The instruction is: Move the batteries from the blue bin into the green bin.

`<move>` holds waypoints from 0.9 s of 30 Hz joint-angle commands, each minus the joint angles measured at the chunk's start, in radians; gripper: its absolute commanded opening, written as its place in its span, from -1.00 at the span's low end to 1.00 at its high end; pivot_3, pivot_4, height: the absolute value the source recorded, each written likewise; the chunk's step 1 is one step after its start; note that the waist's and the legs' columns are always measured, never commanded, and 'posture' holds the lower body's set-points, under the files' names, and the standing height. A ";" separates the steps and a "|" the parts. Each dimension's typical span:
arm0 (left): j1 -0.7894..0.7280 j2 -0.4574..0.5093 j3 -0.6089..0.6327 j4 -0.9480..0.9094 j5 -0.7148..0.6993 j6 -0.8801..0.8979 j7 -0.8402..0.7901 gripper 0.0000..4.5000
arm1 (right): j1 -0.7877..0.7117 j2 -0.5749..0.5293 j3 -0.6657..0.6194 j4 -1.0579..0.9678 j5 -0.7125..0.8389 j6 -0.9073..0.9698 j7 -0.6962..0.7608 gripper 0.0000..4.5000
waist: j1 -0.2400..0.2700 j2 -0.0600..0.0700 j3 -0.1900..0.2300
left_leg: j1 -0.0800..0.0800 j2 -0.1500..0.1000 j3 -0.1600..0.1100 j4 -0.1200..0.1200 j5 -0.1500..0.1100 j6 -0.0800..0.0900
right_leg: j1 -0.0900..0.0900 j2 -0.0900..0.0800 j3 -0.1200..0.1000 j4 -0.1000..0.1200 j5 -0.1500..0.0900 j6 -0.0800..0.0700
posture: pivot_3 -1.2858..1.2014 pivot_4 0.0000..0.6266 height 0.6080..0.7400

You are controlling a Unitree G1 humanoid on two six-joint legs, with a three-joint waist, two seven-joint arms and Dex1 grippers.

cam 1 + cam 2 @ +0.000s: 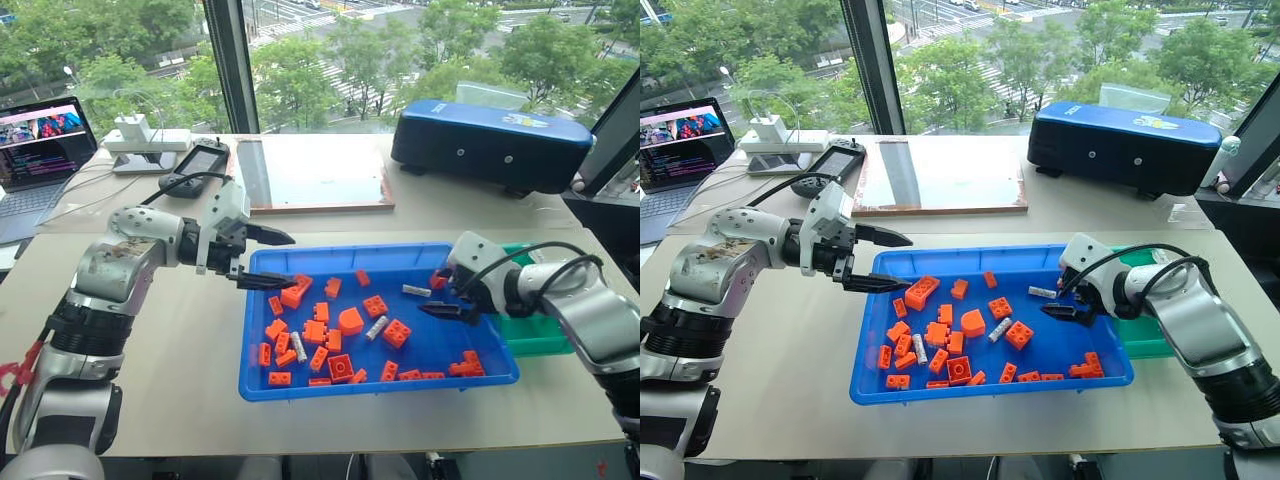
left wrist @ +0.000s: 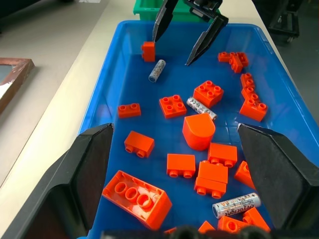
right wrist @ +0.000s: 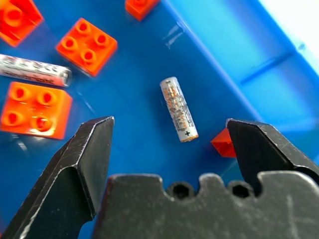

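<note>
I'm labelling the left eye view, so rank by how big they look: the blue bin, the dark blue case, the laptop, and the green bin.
1. blue bin
2. dark blue case
3. laptop, cut off by the picture's edge, so unsure
4. green bin, mostly hidden behind the right arm, so unsure

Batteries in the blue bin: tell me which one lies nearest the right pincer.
The battery near the blue bin's far wall, just ahead of the open right pincer. The other two batteries lie farther off, among the orange bricks.
</note>
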 commanded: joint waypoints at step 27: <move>0.021 0.040 0.020 -0.097 -0.097 0.084 -0.045 0.90 | -0.114 -0.038 -0.155 -0.069 0.077 0.129 0.130 -0.90 | 0.014 0.001 0.001 | -0.001 0.000 0.000 0.001 0.000 0.000 | 0.001 0.000 0.000 0.001 0.000 0.000 | 0.03 -0.52 1.00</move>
